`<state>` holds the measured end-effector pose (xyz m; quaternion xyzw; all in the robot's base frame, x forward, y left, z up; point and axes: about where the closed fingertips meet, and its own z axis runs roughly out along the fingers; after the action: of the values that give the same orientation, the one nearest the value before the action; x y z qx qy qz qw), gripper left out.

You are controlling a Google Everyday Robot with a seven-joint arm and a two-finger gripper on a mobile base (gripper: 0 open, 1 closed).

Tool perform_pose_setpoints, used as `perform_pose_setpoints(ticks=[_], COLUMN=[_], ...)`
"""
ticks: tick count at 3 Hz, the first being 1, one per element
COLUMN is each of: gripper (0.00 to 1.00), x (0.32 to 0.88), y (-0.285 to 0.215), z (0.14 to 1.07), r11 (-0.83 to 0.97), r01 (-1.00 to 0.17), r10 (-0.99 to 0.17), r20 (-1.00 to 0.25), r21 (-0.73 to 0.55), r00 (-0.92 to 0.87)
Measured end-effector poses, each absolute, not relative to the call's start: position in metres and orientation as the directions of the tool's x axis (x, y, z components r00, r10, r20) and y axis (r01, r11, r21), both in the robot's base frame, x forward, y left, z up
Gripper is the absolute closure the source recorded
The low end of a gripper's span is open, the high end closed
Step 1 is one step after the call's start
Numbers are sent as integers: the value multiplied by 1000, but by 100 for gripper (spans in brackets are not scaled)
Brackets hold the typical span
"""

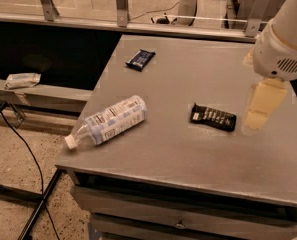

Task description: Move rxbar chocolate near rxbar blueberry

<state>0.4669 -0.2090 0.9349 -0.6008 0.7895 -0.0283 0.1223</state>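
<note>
Camera view looks down on a grey surface [188, 169] with three things on it. The rxbar chocolate [213, 117], black wrapper with white lettering, lies flat a bit right of the middle, angled slightly so its right end sits closer to the front edge. The rxbar blueberry [140, 59] is well apart from it, lying flat up toward the far left corner, dark blue wrapper with a paler patch.

A clear plastic bottle [110, 121] with a white-and-blue label lies on its side along the left part of the surface. Its white cap end pokes out past the left edge.

The gripper [258, 109] hangs over the right side of the surface, just to the right of the rxbar chocolate and apart from it, not holding anything as far as I can see. It's a pale yellowish shape under the chunky white arm housing [283, 49]. The gripper is fully open.

Off the surface, a crumpled pale packet [22, 79] sits on a ledge at left, and a black cable [18, 144] runs across the speckled floor.
</note>
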Motion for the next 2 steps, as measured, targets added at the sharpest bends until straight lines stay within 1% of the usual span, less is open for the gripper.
perform_pose_setpoints(ticks=[1, 2], gripper=[0, 0], x=[489, 498], y=[-208, -212], z=[890, 862], r11=[317, 354], r01=[-938, -928], r10=[-945, -933], r20=[-128, -116], r21=[-141, -119], r00=[-301, -341])
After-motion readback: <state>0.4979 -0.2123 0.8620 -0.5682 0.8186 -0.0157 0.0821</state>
